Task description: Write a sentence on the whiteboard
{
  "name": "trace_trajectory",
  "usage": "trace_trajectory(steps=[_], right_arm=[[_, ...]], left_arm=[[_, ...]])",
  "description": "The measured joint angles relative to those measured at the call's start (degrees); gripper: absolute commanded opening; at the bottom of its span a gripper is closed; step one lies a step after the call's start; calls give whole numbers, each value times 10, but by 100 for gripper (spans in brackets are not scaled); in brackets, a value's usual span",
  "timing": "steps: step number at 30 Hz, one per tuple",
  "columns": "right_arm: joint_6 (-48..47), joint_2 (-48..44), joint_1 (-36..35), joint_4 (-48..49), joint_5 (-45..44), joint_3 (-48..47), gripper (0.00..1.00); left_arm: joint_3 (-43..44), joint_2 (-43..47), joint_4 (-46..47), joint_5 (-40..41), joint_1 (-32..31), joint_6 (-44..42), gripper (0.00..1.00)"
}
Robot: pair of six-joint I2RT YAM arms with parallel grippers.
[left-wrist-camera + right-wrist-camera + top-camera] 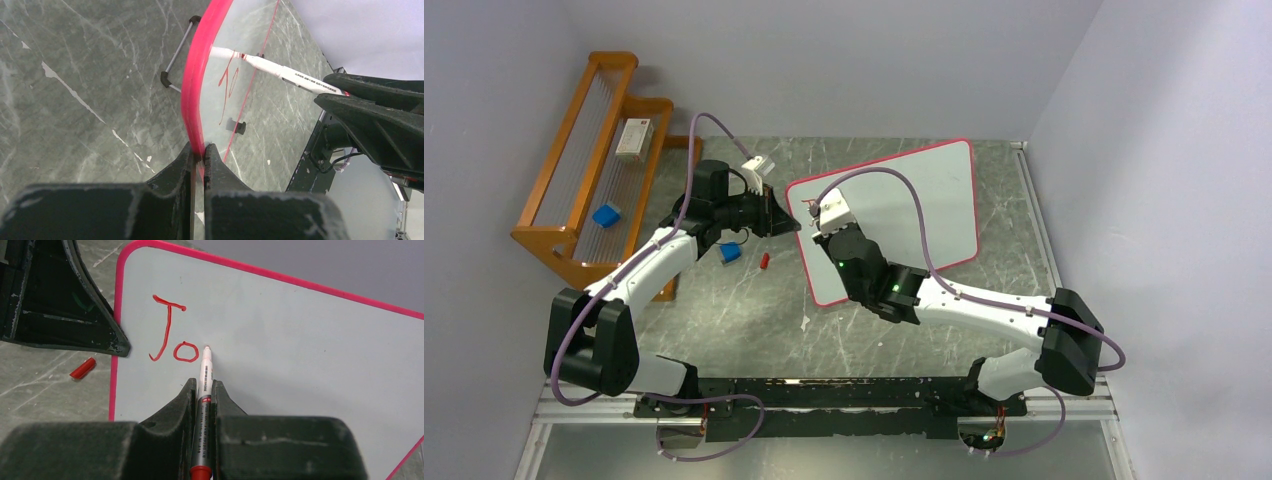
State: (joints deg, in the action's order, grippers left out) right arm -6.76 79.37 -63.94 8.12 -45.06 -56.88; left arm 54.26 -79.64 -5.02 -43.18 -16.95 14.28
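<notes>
Left gripper point(199, 152) is seen clamped on the thin red-pink border of the whiteboard point(924, 190), with the jaws pinched together over the left edge. The whiteboard lies across the middle of the table point(724, 330), between the two arms, with a wire stand point(177, 50) tipped in black feet visible behind the held edge. It is judged to be light, stiff and glossy, so it is likely to slide or pivot under pen pressure. The rim is the sensible place for a hold, since a grip there covers no writing surface. To the right, the letters "Jo" point(172, 342) are written in red near the upper left corner. The right gripper point(204, 385) is closed around a marker point(204, 367), whose tip is set at or just above the surface, just right of the "o". Much bare board is left to the right of the tip for further letters. At the far left, a wooden rack point(574, 170) borders the table. A blue object point(730, 253) and a red cap point(764, 261) lie just beside the board's left edge. On the right, little room is left between the board's far corner and the wall point(1144, 150).
</notes>
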Motion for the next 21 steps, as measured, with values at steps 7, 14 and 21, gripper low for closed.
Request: trace_trajectory(steps=[7, 14, 21], right_arm=[[5, 0, 1, -3, 2, 0, 0], [18, -4, 2, -21, 3, 0, 0], [30, -14, 2, -38, 2, 10, 0]], left_arm=[[0, 0, 0, 2, 0, 0, 5], [0, 0, 0, 2, 0, 0, 5], [0, 0, 0, 2, 0, 0, 5]])
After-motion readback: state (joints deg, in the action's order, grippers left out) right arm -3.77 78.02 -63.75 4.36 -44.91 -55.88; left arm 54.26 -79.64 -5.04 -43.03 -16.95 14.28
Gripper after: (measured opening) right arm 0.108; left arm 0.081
